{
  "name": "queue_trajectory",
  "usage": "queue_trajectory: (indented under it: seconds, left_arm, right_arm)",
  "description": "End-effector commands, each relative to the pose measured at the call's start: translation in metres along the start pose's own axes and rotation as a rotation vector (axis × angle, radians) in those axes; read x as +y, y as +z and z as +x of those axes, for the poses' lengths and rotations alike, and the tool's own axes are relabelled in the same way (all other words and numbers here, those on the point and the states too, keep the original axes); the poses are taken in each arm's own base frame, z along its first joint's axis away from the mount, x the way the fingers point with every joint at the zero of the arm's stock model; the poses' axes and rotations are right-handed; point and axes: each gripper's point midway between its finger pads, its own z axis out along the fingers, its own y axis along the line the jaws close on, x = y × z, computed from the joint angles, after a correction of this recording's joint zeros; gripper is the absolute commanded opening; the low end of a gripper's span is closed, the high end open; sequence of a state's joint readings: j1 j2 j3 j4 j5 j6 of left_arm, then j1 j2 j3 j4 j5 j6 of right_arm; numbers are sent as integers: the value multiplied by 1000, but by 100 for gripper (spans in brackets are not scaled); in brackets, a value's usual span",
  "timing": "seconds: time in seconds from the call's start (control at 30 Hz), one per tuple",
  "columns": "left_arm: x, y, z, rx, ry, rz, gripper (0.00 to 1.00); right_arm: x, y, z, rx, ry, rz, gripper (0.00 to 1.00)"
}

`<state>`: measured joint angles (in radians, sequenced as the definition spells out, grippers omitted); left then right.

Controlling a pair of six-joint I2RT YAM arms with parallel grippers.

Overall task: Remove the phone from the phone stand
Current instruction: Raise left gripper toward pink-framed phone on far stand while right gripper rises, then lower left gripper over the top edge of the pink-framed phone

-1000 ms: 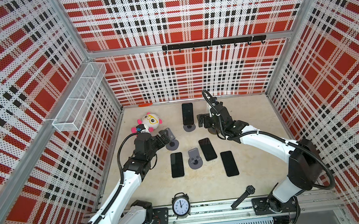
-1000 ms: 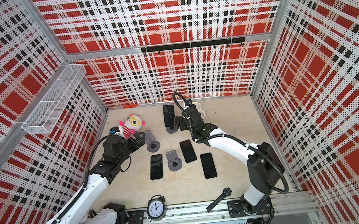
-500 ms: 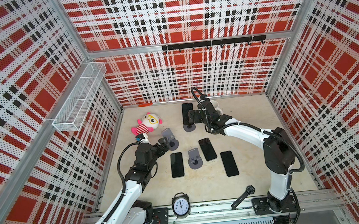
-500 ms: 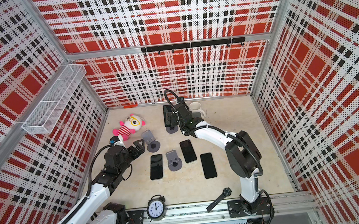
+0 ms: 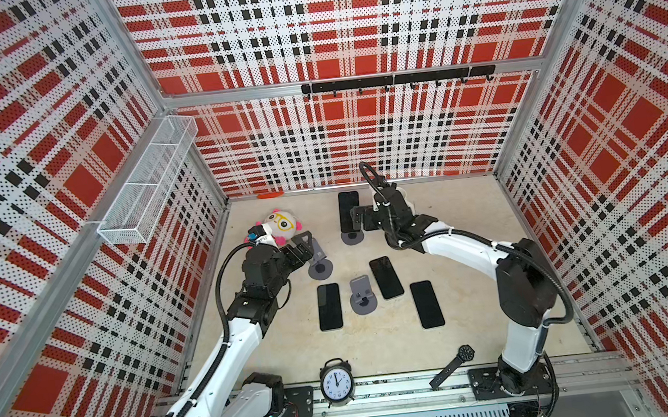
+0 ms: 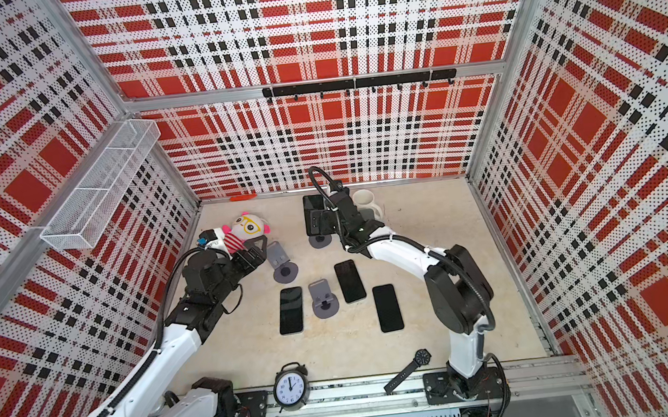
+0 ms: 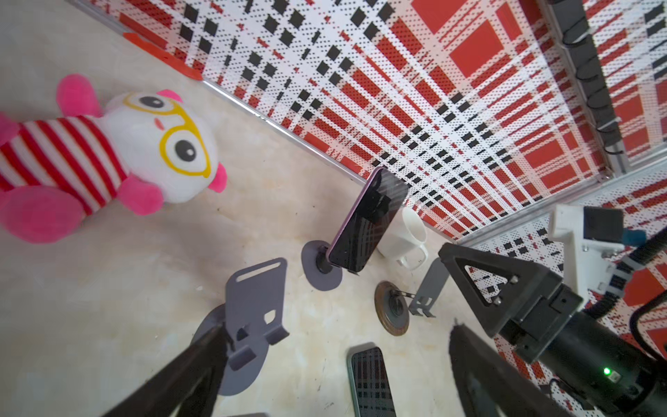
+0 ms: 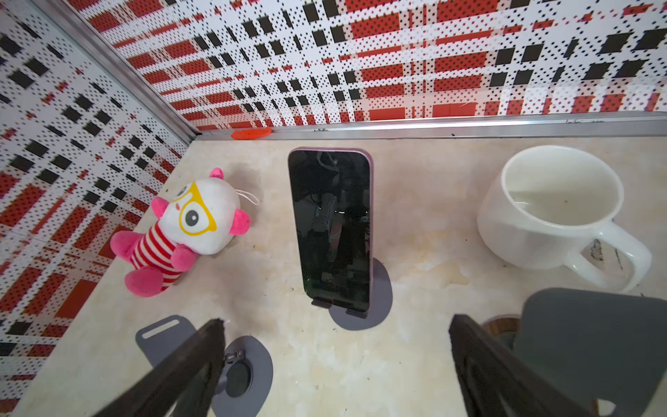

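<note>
In both top views the phone (image 5: pixel 348 211) stands upright on its stand (image 5: pixel 352 238) near the back wall, upper middle of the frame, with its lower edge in the stand's lip. The right end effector (image 5: pixel 360 220) sits just right of it, fingers (image 8: pixel 202 357) spread wide and holding nothing. The right wrist view shows the phone ahead of both fingers, clear of them. The left end effector (image 5: pixel 305 249), centre left, is also spread and empty, next to a bare stand (image 5: pixel 320 267). Three flat phones (image 5: pixel 329 306) lie on the worktop (image 5: pixel 472 313) around a second bare stand (image 5: pixel 362 298). A mug (image 6: pixel 365 205) stands beside the right end effector, and a plush toy (image 5: pixel 279 223) lies upper left.
</note>
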<state>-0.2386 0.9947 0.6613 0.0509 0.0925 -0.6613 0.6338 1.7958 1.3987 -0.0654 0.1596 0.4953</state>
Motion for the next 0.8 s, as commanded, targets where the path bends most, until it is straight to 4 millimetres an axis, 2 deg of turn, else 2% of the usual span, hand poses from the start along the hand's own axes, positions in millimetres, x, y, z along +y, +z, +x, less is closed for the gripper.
queue_trajectory:
  seconds: [0.0, 0.1, 0.17, 0.33, 0.47, 0.63, 0.77]
  left_arm:
    - [-53, 1, -6, -12, 102, 142, 98]
    - [-88, 9, -3, -8, 195, 156, 98]
    - [-104, 18, 2, 10, 226, 156, 98]
    - [-125, 42, 11, 35, 265, 117, 98]
    - [-143, 61, 24, 80, 324, 91, 98]
    - [-145, 91, 46, 157, 429, -5, 98]
    - [-135, 108, 46, 114, 488, -143, 98]
  right_arm:
    - [-17, -46, -52, -142, 51, -32, 100]
    - [-38, -76, -63, -195, 65, -11, 100]
    - [-54, -98, -66, -238, 69, 26, 100]
    - [-98, -159, -64, -417, 71, 192, 100]
    - [-122, -200, -52, -505, 68, 265, 100]
    - [-132, -220, -39, -521, 57, 288, 100]
    - [-135, -221, -34, -522, 58, 294, 100]
